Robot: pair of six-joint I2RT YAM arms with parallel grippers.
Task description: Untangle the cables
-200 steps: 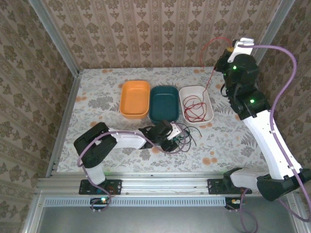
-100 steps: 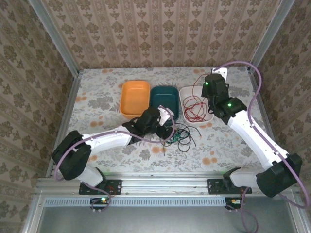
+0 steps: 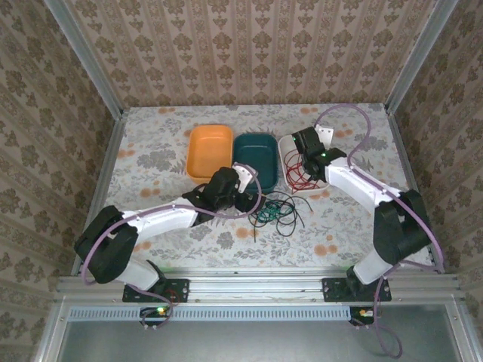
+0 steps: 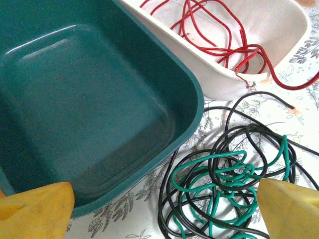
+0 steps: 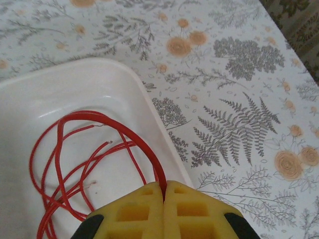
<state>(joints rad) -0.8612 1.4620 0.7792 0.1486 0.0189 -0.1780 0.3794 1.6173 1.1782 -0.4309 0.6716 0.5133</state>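
Here, right jaws pinch red cable [image 5: 87, 114] arcing into the tray [image 5: 75, 84]; left jaws gape empty.

The teal tray [image 4: 169, 59] is glossy smooth plastic, the white tray [image 4: 214, 82] matt plastic, the cables [image 3: 272, 211] smooth-sheathed.

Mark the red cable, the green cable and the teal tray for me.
red cable [image 5: 84, 114]: right wrist view, top arc of its loop.
green cable [image 4: 212, 158]: left wrist view, upper arc of its tangled part.
teal tray [image 4: 84, 99]: left wrist view, bare floor.
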